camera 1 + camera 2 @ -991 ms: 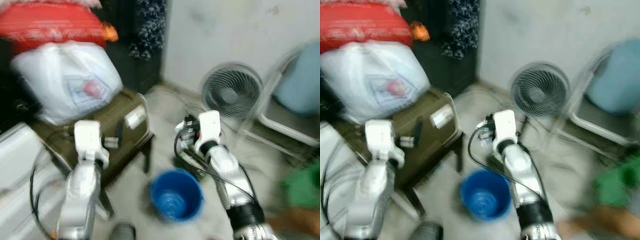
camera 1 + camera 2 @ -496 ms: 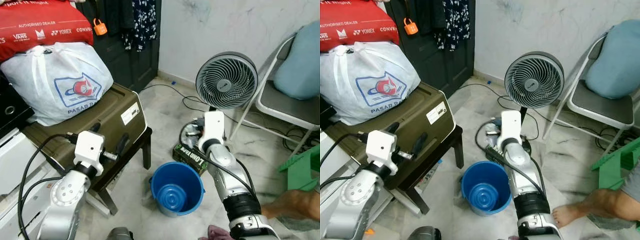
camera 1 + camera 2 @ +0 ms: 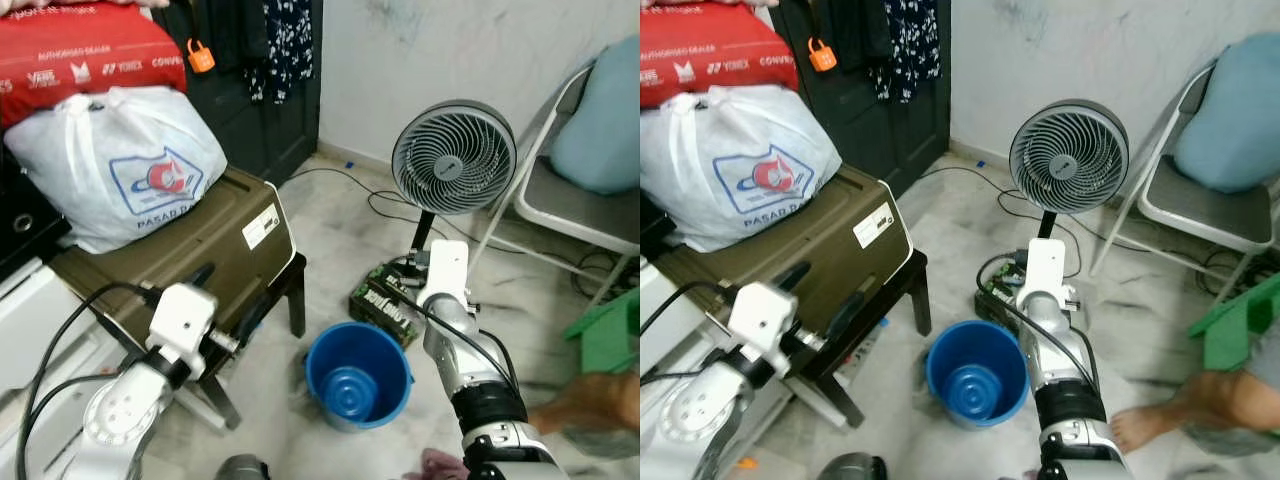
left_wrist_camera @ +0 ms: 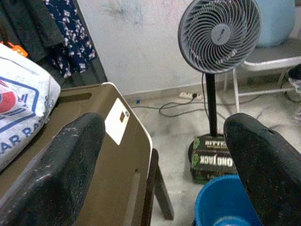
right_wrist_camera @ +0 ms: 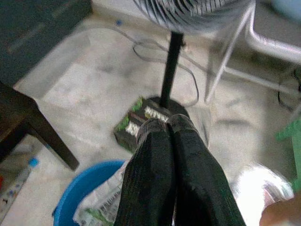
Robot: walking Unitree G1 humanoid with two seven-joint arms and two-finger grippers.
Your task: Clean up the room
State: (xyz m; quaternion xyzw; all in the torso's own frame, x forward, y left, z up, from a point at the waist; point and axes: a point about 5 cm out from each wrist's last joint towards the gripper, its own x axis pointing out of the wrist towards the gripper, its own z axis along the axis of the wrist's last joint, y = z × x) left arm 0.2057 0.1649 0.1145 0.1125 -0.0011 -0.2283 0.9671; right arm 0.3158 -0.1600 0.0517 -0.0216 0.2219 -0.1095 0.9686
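Holding my right gripper [image 5: 170, 123] with fingers pressed together above the blue bucket [image 3: 357, 373]; black box [image 3: 386, 302] just beyond. My left gripper [image 4: 164, 155] is spread wide beside the olive case [image 3: 200, 245].

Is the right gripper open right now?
No, in the right wrist view the right gripper has its two black fingers pressed together with no gap, above the blue bucket.

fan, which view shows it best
The right eye view: the fan's whole head and upper pole show. The left eye view shows it nearly as well, the left wrist view from lower down, and the right wrist view catches the pole and blurred grille edge.
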